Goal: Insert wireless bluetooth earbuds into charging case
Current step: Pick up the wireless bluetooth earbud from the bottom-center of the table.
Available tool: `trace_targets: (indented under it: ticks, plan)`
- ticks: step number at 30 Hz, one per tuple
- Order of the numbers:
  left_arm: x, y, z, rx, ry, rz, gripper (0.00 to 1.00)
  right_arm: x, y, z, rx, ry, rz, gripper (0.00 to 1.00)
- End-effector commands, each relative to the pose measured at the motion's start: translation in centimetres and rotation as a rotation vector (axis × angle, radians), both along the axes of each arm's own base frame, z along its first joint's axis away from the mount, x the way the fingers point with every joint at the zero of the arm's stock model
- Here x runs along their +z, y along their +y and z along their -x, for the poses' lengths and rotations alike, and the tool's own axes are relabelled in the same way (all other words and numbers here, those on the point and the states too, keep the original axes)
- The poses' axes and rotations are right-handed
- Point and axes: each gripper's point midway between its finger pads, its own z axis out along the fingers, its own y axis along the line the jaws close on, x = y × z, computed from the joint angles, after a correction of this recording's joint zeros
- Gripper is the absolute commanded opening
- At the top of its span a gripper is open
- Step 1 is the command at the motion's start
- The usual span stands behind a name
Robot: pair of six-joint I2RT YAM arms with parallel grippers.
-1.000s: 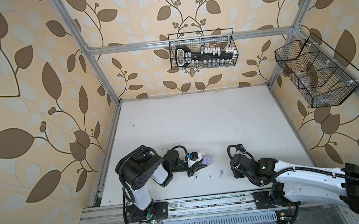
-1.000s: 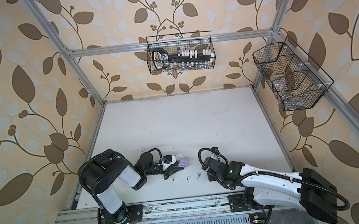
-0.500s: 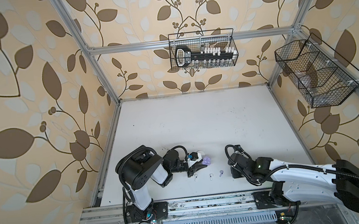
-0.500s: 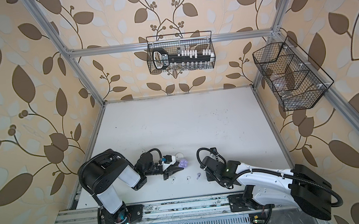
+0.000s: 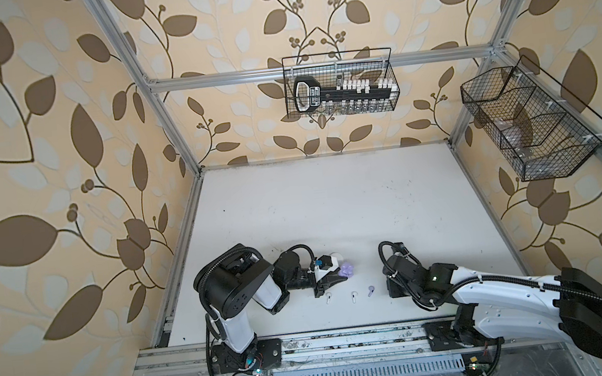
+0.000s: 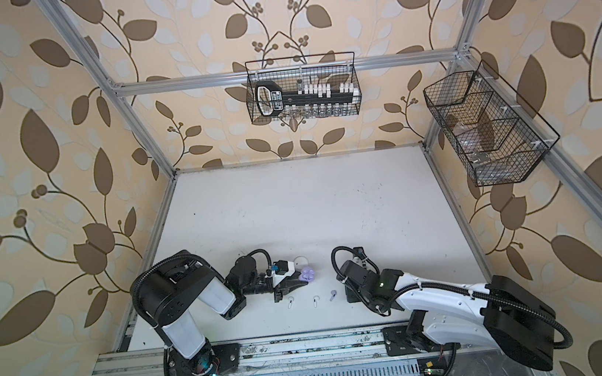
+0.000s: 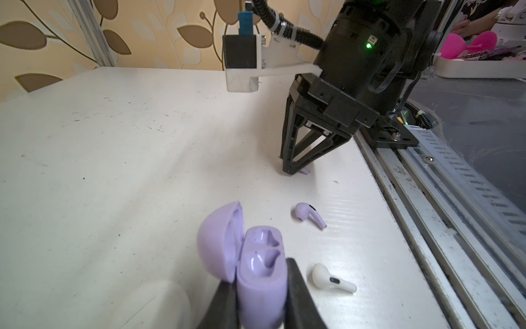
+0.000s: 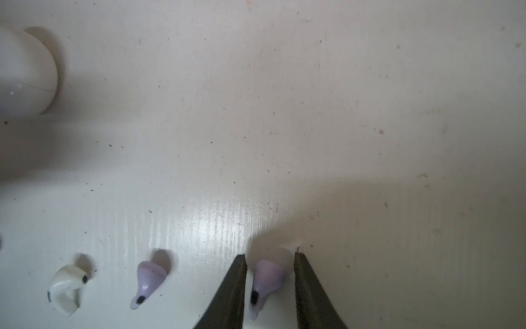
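In a top view, the left claw (image 5: 341, 275) held the open purple case (image 5: 347, 268) above the table (image 5: 331, 201). The left wrist view showed it clamped on that case, a white earbud (image 7: 331, 280) just beside. In the right wrist view, the right claw (image 8: 269, 256) stood apart around a purple earbud (image 8: 267, 280) on the table.

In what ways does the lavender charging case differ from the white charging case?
Colour: the lavender charging case is pale purple; the white charging case is white. State: the lavender case stands open, lid swung back, both sockets empty; the white case is closed, only its seam showing. Hold: the left gripper is shut on the lavender case; the white case lies free on the table beside it. Both are small rounded shells.
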Motion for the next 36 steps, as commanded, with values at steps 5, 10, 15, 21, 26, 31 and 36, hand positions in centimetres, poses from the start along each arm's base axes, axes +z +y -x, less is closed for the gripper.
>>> trace_targets:
  ticks: [5,10,15,21,26,31,36]
  plan:
    - [1.2,-0.4,0.4,-0.026,-0.063,0.042,0.11,-1.1,-0.4,0.8,0.006,0.043,0.027,0.25]
    - [1.2,-0.4,0.4,-0.025,-0.064,0.041,0.11,-1.2,-0.6,1.1,0.011,0.048,0.05,0.26]
    - [1.3,-0.4,0.3,-0.023,-0.066,0.042,0.11,-0.9,-1.0,1.2,0.013,0.059,0.081,0.28]
    - [1.3,-0.4,0.3,-0.02,-0.069,0.042,0.12,-0.7,-0.9,1.3,0.037,0.087,0.125,0.28]
    - [1.3,-0.3,0.1,-0.013,-0.071,0.041,0.12,-0.1,-0.8,1.1,0.029,0.095,0.145,0.28]
    - [1.3,-0.3,0.1,-0.008,-0.074,0.04,0.12,0.3,-0.4,0.8,0.025,0.099,0.135,0.28]
    - [1.3,-0.2,0.1,-0.004,-0.077,0.042,0.12,0.4,0.0,0.6,0.027,0.105,0.125,0.28]
